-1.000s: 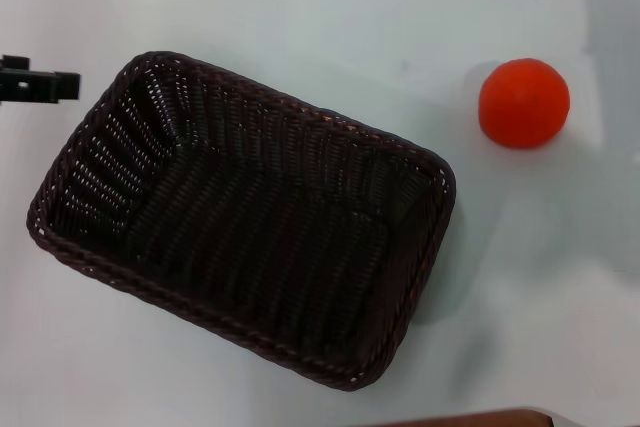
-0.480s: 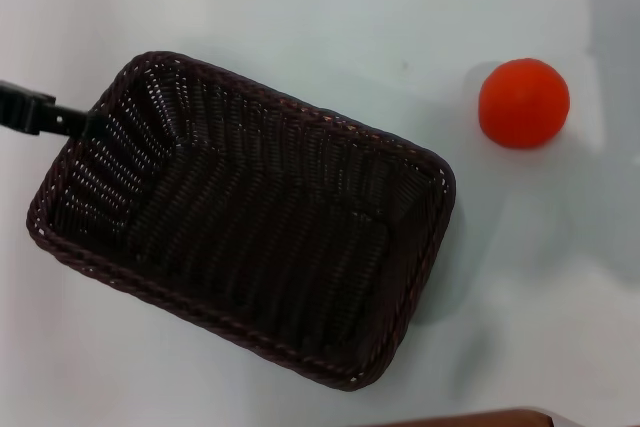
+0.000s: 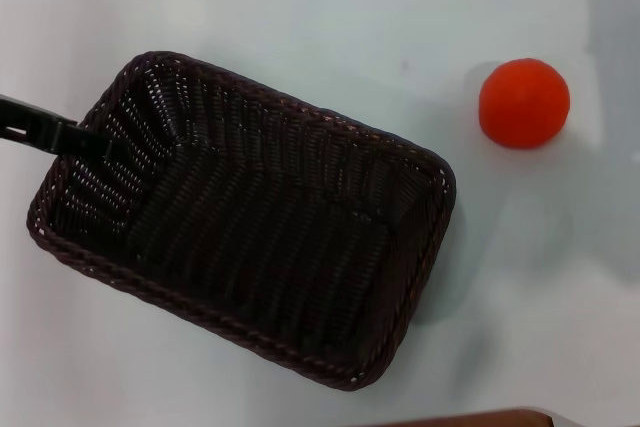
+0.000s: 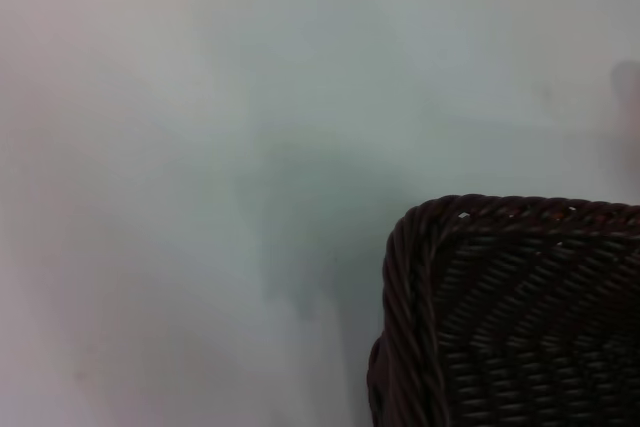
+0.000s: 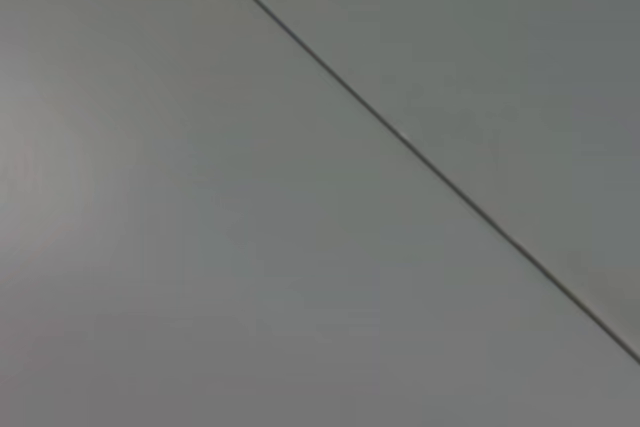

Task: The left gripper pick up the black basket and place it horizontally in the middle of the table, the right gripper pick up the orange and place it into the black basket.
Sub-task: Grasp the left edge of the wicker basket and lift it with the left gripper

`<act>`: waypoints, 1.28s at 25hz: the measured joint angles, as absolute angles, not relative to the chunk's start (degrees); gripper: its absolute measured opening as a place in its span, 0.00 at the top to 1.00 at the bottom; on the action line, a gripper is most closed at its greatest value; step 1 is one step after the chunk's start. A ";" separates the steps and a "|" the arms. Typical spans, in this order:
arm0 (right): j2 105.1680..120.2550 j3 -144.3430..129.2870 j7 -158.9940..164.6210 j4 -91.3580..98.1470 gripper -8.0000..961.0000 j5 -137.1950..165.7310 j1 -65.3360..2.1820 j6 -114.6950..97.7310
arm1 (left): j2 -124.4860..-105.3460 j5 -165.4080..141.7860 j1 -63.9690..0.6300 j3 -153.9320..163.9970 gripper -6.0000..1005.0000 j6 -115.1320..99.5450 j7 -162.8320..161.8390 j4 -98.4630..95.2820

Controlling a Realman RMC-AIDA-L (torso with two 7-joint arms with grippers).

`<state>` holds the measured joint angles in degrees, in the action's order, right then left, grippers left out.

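The black basket (image 3: 250,227) lies slantwise on the pale table (image 3: 300,17), left of middle in the head view, its long axis running from upper left to lower right. One braided corner of it shows in the left wrist view (image 4: 500,307). My left gripper (image 3: 60,132) reaches in from the left edge; its black finger piece lies over the basket's left rim. The orange (image 3: 524,103) sits on the table to the right of the basket, well apart from it. My right gripper is out of view; the right wrist view shows only a grey surface with a thin dark line.
A brown edge (image 3: 470,417) shows at the bottom of the head view. Bare table surface surrounds the basket and the orange.
My left gripper has moved right and slightly down, from beside the basket's left corner to over its left rim. The basket and the orange have not moved.
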<state>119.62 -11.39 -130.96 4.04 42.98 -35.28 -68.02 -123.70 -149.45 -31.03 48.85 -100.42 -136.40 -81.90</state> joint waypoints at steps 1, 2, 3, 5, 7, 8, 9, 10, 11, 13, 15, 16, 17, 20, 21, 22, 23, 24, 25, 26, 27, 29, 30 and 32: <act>119.62 -11.01 -130.96 4.03 0.13 42.97 -35.32 -68.01 | -123.69 -149.54 -31.03 49.36 0.24 -99.93 -136.40 -81.38; 119.63 -10.74 -130.96 4.01 0.13 42.97 -35.35 -67.99 | -123.69 -149.66 -31.03 49.80 0.24 -99.55 -136.40 -81.03; 119.63 -10.51 -130.96 3.99 0.13 42.98 -35.38 -67.97 | -123.68 -149.78 -31.03 50.38 0.24 -99.23 -136.42 -80.71; 119.61 -10.41 -130.96 3.98 0.13 42.98 -35.40 -67.95 | -123.67 -149.92 -31.01 51.17 0.24 -99.01 -136.44 -80.49; 119.61 -10.38 -130.96 3.99 0.13 42.98 -35.42 -67.94 | -123.66 -150.46 -31.06 51.96 0.25 -98.97 -136.62 -80.11; 119.61 -10.35 -130.96 3.99 0.13 42.98 -35.42 -67.94 | -123.66 -150.79 -31.14 52.12 0.25 -98.96 -136.74 -79.94; 119.61 -10.30 -130.96 3.99 0.13 42.97 -35.42 -67.93 | -123.66 -151.02 -31.20 52.18 0.25 -98.94 -136.82 -79.82; 119.61 -10.25 -130.96 3.99 0.13 42.98 -35.42 -67.93 | -123.66 -151.41 -31.31 52.30 0.25 -98.90 -136.97 -79.59; 119.61 -10.15 -130.96 3.98 0.13 42.97 -35.42 -67.93 | -123.66 -151.68 -31.34 52.41 0.25 -98.83 -137.10 -79.41; 119.62 -9.91 -130.96 3.87 0.13 42.97 -35.42 -67.93 | -123.66 -151.86 -31.42 52.47 0.25 -98.57 -137.31 -78.93; 119.62 -9.77 -130.96 3.81 0.13 42.98 -35.42 -67.86 | -123.62 -151.88 -31.58 52.22 0.25 -98.13 -138.13 -78.41; 119.62 -9.75 -130.96 3.81 0.13 42.97 -35.42 -67.71 | -123.59 -151.88 -31.63 52.11 0.25 -97.95 -138.50 -78.24; 119.62 -9.75 -130.95 3.81 0.13 42.97 -35.42 -67.47 | -123.56 -151.88 -31.68 51.99 0.31 -97.61 -138.99 -78.09; 119.62 -9.75 -130.86 3.92 0.13 42.97 -35.42 -66.68 | -123.59 -151.86 -31.70 51.71 0.45 -97.09 -139.38 -78.05; 119.62 -9.75 -130.84 3.93 0.13 42.98 -35.41 -66.58 | -123.61 -151.76 -31.70 51.60 0.47 -97.10 -139.38 -77.98; 119.62 -9.73 -130.84 3.94 0.13 42.97 -35.39 -66.52 | -123.61 -151.63 -31.70 51.50 0.49 -97.18 -139.39 -77.83; 119.62 -9.67 -130.84 3.93 0.13 42.98 -35.37 -66.48 | -123.62 -151.55 -31.71 51.41 0.52 -97.26 -139.42 -77.68; 119.62 -9.62 -130.83 3.93 0.13 42.98 -35.35 -66.46 | -123.62 -151.50 -31.71 51.39 0.54 -97.35 -139.52 -77.67; 119.62 -9.53 -130.83 3.93 0.13 42.98 -35.33 -66.45 | -123.63 -151.42 -31.71 51.36 0.57 -97.47 -139.74 -77.67; 119.62 -9.38 -130.82 3.93 0.13 42.97 -35.30 -66.45 | -123.63 -151.38 -31.71 51.35 0.59 -97.52 -139.87 -77.70; 119.62 -9.21 -130.82 3.94 0.13 42.97 -35.28 -66.44 | -123.64 -151.32 -31.70 51.32 0.61 -97.56 -140.05 -77.78; 119.62 -8.77 -130.81 3.94 0.13 42.97 -35.20 -66.40 | -123.68 -151.21 -31.71 51.31 0.66 -97.64 -140.25 -77.81; 119.62 -8.61 -130.81 3.95 0.13 42.97 -35.14 -66.37 | -123.71 -151.19 -31.69 51.32 0.69 -97.67 -140.33 -77.83; 119.62 -8.40 -130.80 3.98 0.13 42.97 -35.11 -66.36 | -123.73 -151.14 -31.59 51.31 0.74 -97.69 -140.66 -77.88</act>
